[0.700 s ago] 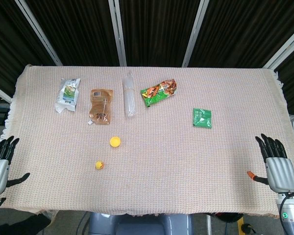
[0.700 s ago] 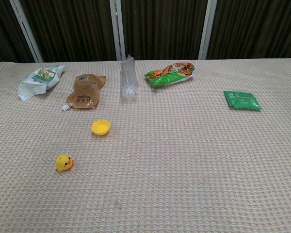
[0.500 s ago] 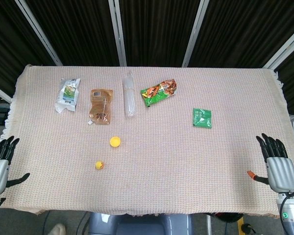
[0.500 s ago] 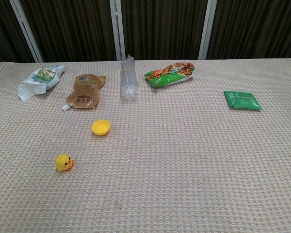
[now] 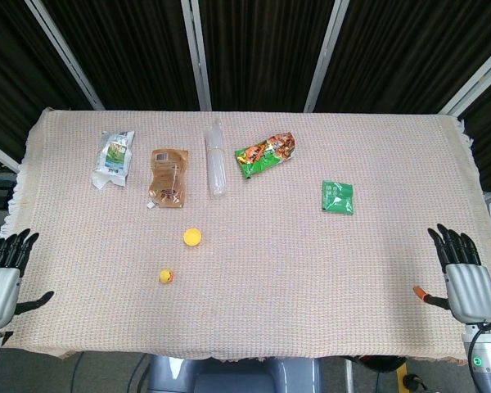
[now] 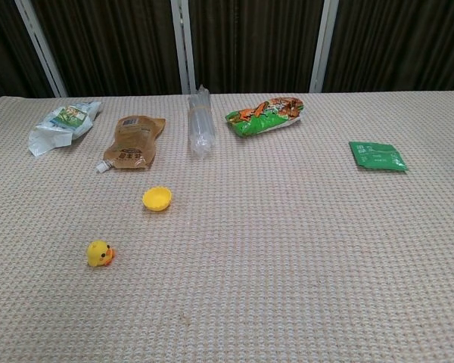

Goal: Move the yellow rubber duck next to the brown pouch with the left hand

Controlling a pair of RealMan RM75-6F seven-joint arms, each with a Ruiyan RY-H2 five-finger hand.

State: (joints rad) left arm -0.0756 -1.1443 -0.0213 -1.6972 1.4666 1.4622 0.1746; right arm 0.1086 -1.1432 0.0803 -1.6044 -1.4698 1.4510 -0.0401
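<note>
The small yellow rubber duck [image 5: 166, 277] [image 6: 100, 254] sits alone on the woven cloth, near the front left. Farther back lies the brown pouch [image 5: 168, 177] [image 6: 132, 139], flat, its spout toward me. My left hand [image 5: 2, 280] hovers off the table's left front corner, fingers spread, holding nothing, well left of the duck. At the right front corner my right hand [image 5: 462, 278] is likewise spread and empty. Neither hand shows in the chest view.
A yellow cup [image 5: 192, 237] [image 6: 157, 199] lies between duck and pouch. At the back are a white-green pouch [image 5: 114, 158], a long clear plastic pack and a green-orange snack bag [image 5: 265, 153]. A green sachet [image 5: 337, 197] lies to the right.
My left hand has edged slightly to the right at the table's corner. Nothing on the table has moved.
</note>
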